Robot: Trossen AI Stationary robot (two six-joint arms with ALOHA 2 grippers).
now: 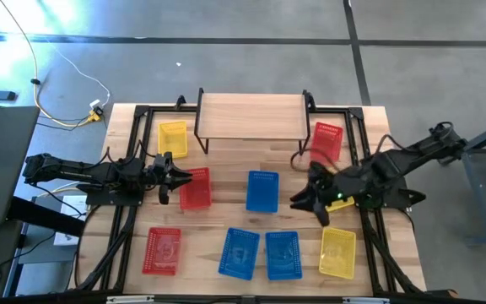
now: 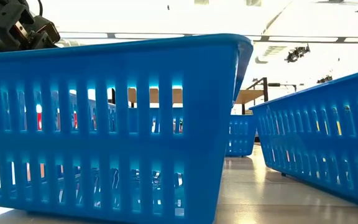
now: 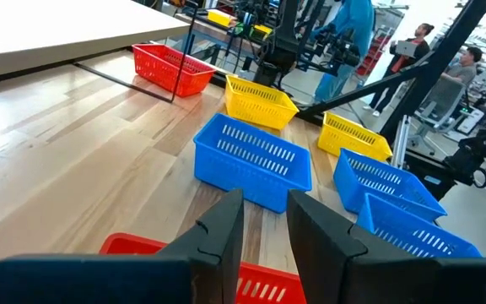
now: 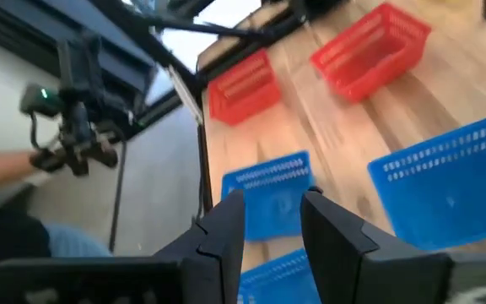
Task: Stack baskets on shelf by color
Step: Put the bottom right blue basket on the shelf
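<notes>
The baskets are slotted plastic with a slight gloss: the blue basket [image 2: 104, 124] lets light through its thin walls in the low view, and the red basket [image 1: 196, 187] and yellow basket [image 1: 173, 138] show the same moulded mesh. The bench [image 1: 226, 215] is pale wood laid in narrow strips, smooth with a soft sheen that mirrors the baskets faintly. The shelf [image 1: 251, 116] has a light, matt wooden plank top on thin black metal legs. The left tool [image 3: 264, 232] has dark, matt, smooth fingers; the right tool [image 4: 272, 224] looks alike. Black metal rails [image 1: 125, 228] frame the bench.
</notes>
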